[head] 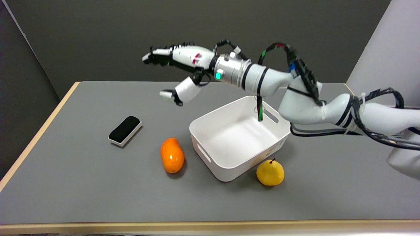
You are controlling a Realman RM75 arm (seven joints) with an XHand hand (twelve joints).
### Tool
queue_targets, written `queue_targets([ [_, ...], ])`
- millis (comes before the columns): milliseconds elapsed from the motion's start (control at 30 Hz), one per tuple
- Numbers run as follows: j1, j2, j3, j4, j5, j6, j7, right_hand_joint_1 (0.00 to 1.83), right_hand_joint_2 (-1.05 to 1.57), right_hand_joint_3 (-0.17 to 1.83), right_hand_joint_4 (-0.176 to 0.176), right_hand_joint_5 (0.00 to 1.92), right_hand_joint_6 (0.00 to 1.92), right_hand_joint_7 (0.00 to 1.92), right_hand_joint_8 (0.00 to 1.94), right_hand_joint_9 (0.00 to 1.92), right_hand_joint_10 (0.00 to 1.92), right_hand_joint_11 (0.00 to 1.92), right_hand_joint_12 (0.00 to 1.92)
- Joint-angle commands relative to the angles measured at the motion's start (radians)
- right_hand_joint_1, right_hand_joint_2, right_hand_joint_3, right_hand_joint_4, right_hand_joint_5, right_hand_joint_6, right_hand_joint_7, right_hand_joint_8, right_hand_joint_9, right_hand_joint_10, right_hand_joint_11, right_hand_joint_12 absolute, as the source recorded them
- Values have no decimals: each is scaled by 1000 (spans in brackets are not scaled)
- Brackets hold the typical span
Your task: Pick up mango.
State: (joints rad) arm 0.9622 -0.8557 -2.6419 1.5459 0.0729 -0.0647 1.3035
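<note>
One head view looks down and across the table [82,196] (from its near side).

White arm [295,98], black cables, black-and-white hand [183,65], green light.
</note>
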Motion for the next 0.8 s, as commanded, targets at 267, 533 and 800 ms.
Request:
queue_targets([
  [267,80,30,110,261,502,-273,-914,738,600,935,22,233,430,324,345,226,772,127,1267],
  [533,96,48,-1,237,768,-372,-1116,735,592,937,31,245,448,343,354,243,781,134,1271],
  [800,107,16,-1,220,936,-480,-1247,752,593,935,21,250,452,345,359,239,788,126,1269],
])
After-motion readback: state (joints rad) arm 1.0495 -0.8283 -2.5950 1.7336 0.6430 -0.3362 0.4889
